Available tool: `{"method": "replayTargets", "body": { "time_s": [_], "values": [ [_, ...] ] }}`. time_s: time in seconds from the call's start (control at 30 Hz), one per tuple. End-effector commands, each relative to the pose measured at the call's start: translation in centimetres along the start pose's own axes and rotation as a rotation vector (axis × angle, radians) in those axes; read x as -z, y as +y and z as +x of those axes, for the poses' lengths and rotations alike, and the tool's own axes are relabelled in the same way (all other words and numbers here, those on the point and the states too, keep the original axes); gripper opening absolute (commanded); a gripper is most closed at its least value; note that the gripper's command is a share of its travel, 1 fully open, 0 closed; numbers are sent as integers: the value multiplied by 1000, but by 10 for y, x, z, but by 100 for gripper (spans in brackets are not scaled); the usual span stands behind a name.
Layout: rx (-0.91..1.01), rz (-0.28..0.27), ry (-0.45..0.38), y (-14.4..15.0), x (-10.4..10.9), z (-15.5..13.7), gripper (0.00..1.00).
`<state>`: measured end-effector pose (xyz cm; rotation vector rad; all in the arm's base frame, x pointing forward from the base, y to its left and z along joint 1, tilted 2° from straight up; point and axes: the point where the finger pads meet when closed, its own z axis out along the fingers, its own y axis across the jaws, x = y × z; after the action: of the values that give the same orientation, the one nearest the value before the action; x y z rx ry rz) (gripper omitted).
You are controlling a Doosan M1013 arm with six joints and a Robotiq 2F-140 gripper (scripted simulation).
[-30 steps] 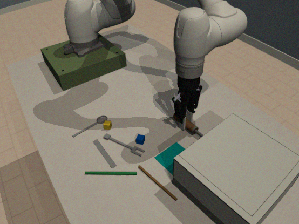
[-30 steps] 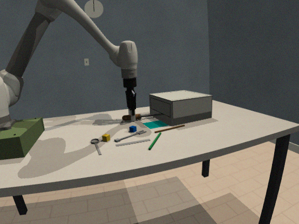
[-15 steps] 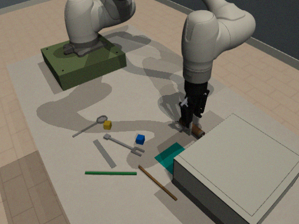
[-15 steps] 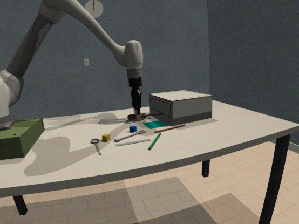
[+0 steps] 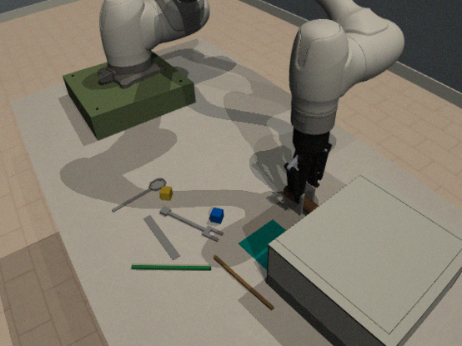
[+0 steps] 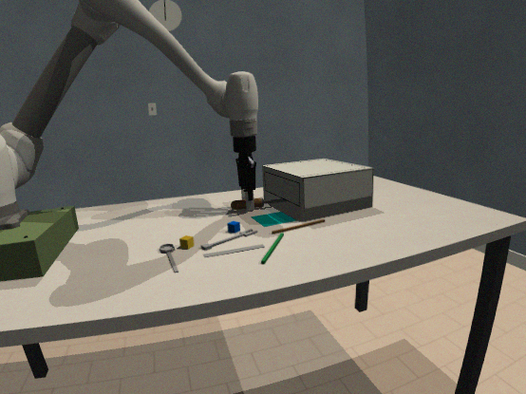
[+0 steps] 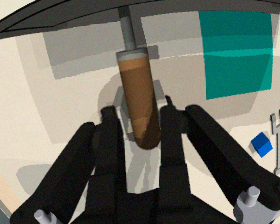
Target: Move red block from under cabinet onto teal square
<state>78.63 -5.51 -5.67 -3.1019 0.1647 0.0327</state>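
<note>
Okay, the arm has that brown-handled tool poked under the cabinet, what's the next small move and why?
Probably ease the tool a little deeper. The hand is shut on the tool's brown handle, the grey shaft already runs under the cabinet, and no red block shows in any view, nor on the teal square.

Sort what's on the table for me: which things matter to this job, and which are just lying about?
In play:
- tool, shut on the brown-handled rake
- cabinet
- teal square
- red block: not visible

Lying about:
- yellow cube
- blue cube
- green rod
- thin brown stick
- grey strip
- grey fork-ended bar
- grey loop-ended bar
</note>
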Motion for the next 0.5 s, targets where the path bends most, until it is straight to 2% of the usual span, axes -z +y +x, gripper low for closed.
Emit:
{"method": "replayTargets", "body": {
  "time_s": [0.0,0.47],
  "values": [
    [0,0,0,0,0,4,0],
    [0,0,0,0,0,14,0]
  ]
}}
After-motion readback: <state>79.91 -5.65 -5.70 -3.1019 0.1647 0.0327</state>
